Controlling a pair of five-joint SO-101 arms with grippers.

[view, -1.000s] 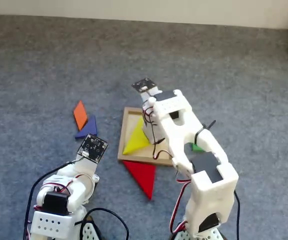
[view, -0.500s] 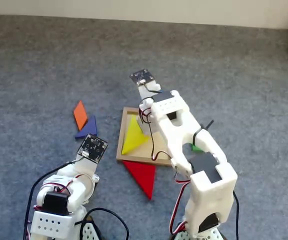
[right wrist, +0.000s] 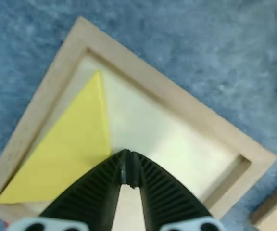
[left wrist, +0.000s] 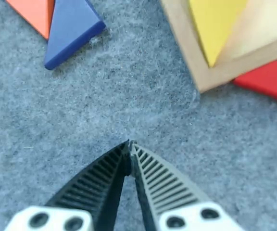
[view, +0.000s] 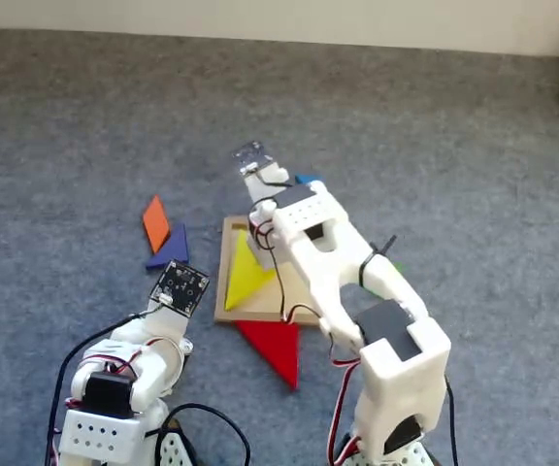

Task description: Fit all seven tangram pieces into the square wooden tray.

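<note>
Grey carpet (view: 454, 146) covers the whole surface. On it lies the square wooden tray (view: 221, 272), and inside the tray, against its side that faces the orange piece, sits the yellow triangle (view: 246, 272). Compared with one second ago, the tray is shifted sideways, toward the orange piece, and the yellow triangle has gone with it.

The right gripper (right wrist: 127, 154) has its fingers pressed together, holding nothing. Its tip is on the tray floor, just beside a corner of the yellow triangle. The right arm has swung in the same direction as the tray and now reaches farther over it than before.

The red triangle (view: 275, 345) touches the tray's edge on the side of the robot bases and stays about where it was. The orange piece (view: 155, 222) and the dark blue triangle (view: 169, 249) lie together, near the tray. A small blue piece (view: 306, 180) lies beyond the tray's far side.

The left gripper (left wrist: 130, 144), also closed and empty, hovers over bare carpet between the dark blue triangle and the tray, unmoved.
</note>
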